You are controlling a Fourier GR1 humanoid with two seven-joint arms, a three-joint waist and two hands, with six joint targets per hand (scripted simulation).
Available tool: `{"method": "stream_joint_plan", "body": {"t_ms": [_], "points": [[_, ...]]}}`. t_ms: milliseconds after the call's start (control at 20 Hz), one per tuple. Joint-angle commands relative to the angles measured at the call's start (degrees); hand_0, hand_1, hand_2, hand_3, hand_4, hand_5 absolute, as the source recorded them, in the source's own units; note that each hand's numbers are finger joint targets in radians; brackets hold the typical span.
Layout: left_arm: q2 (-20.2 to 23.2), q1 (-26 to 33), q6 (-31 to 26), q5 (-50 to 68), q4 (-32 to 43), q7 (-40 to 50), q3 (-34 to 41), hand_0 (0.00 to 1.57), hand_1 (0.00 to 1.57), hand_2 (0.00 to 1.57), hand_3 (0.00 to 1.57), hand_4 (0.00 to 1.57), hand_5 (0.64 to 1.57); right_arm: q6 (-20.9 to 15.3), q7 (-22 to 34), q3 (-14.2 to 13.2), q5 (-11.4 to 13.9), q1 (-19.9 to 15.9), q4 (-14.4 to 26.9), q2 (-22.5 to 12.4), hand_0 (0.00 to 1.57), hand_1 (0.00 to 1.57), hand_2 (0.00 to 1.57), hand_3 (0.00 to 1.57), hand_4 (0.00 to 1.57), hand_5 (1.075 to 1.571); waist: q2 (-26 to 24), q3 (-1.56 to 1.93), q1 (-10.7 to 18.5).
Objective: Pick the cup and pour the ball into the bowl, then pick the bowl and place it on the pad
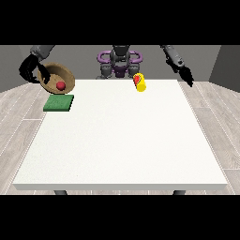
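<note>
Front view: the hand at the view's left holds a wooden bowl by its rim, its dark fingers curled over the near edge. The bowl is tilted, its open side turned toward the camera, and a red ball rests inside near the lower wall. The bowl hangs just above the far edge of the green pad, which lies flat at the far left corner of the white desk. The yellow cup lies on its side on the desk near the far edge, a red patch on its wall showing, well apart from both hands. The hand at the view's right hangs off the desk's far right corner, holding nothing; whether its fingers are spread or curled cannot be told.

The pour appears complete, and the step in hand is setting the bowl on the pad. To do it well, the bowl would likely need levelling first so the ball does not roll out, then bringing toward the camera over the pad's middle and lowering until its base sits flat before the fingers release.
</note>
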Motion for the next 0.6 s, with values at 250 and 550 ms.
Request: {"method": "stream_joint_plan", "body": {"t_ms": [250, 550], "points": [[7.81, -5.23, -7.56, 8.66, -1.75, -4.98, 7.33, 0.0, 0.0, 0.0, 0.0, 0.88, 1.175, -12.35, -7.93, -8.33, -2.13, -0.49, 6.53, 2.75, 1.57, 1.57, 1.57, 1.57, 1.4, 1.562, 13.95, 0.15, 2.8], [8.86, -2.28, -7.59, 10.65, -4.72, -5.11, 9.35, 0.0, 0.0, 0.0, 0.0, 0.89, 1.192, -11.28, -11.72, -15.99, -9.96, -0.32, 11.63, 6.67, 1.57, 1.57, 1.57, 1.5, 1.0, 1.451, 15.86, 0.31, 1.1]]}}
